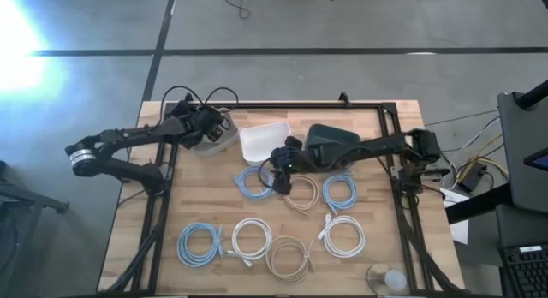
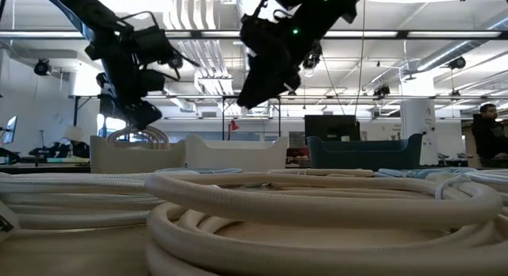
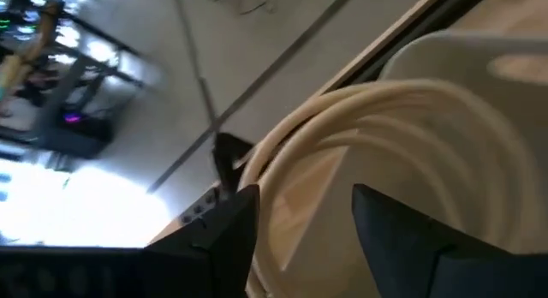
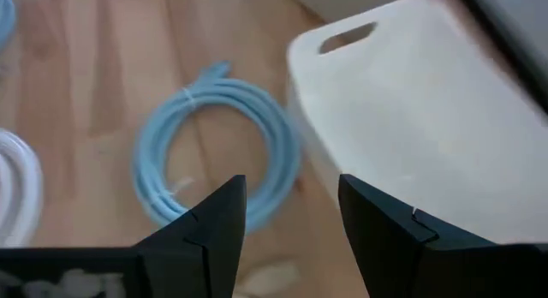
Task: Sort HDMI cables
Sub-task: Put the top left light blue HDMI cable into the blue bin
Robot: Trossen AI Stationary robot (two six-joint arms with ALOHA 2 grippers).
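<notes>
Beige coiled cord [image 3: 377,152] released from left hand [image 3: 300,225] over grey bin [image 1: 218,137], right hand [image 4: 287,217] spread empty above blue coil [image 4: 218,152]

You see light blue cables [image 1: 199,244], white cables [image 1: 252,238], beige cables [image 1: 288,258], a white bin [image 1: 264,140], a dark teal bin [image 1: 330,140], on your light wooden bench [image 1: 377,182].

White bin [image 1: 264,141] btwn grey bin [image 1: 224,137] & teal bin [image 1: 330,140] (wooden table [image 1: 377,204]).
</notes>
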